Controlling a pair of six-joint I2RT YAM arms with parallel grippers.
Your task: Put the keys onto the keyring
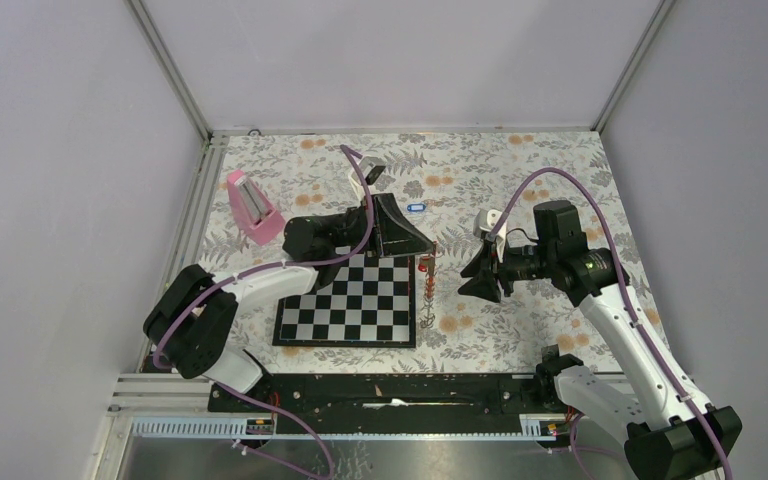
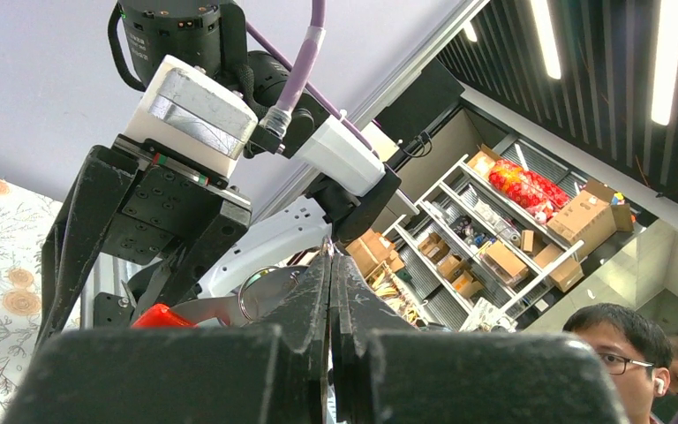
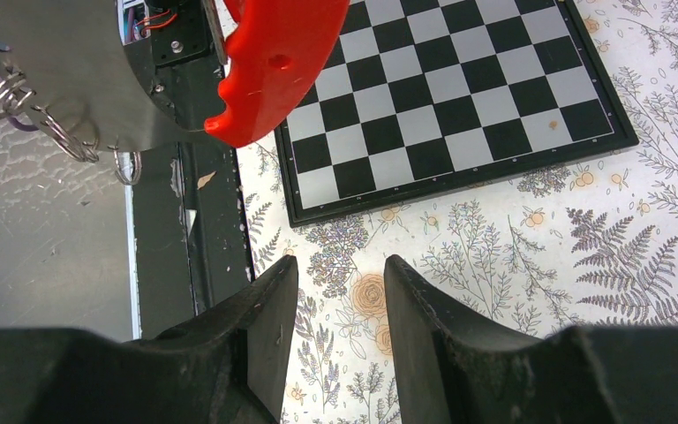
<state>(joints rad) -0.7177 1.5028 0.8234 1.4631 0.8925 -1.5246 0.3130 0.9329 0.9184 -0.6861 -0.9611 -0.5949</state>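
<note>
Your left gripper has its fingers pressed flat together, and the keyring hangs from their tip in the air, just past the right edge of the chessboard. Your right gripper faces it from close by, jaws partly apart with nothing between them.

Room to move: under the right gripper is bare flowered cloth, running open from the board's right edge toward the right wall. The board's near-right corner lies just ahead of the right fingers in the wrist view. The left arm lies across the board's far-left corner.

Look of the keyring: a curved red piece with a small hole, joined to a flat pale metal part. Thin wire rings dangle from it, several of them, overlapping too much to count.

Counted: one key with a blue tag, flat on the cloth beyond the board's far edge, well apart from both grippers. One chessboard. One pink block, upright near the left wall.
</note>
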